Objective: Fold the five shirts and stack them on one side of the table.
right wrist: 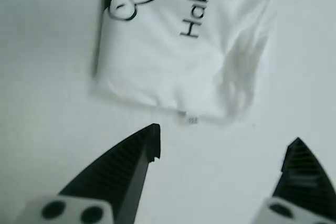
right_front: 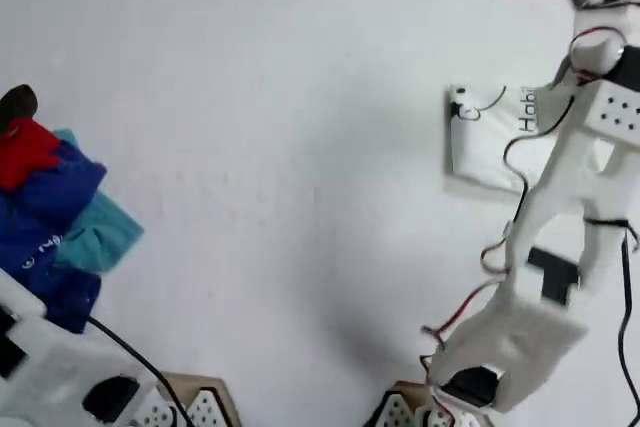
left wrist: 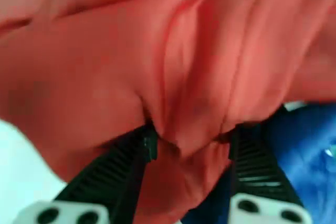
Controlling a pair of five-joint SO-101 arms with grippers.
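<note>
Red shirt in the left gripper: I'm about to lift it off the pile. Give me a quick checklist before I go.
1. Left gripper closed on the red shirt: ok, cloth is bunched between its jaws.
2. Red shirt free of the blue shirt beneath it: cannot tell, the two touch in the pile.
3. Right gripper open and holding nothing: ok.
4. Right gripper off the white shirt: ok, it hovers over bare table beside the shirt's edge.
5. White shirt folded: ok, it lies flat on the right side of the table.
</note>
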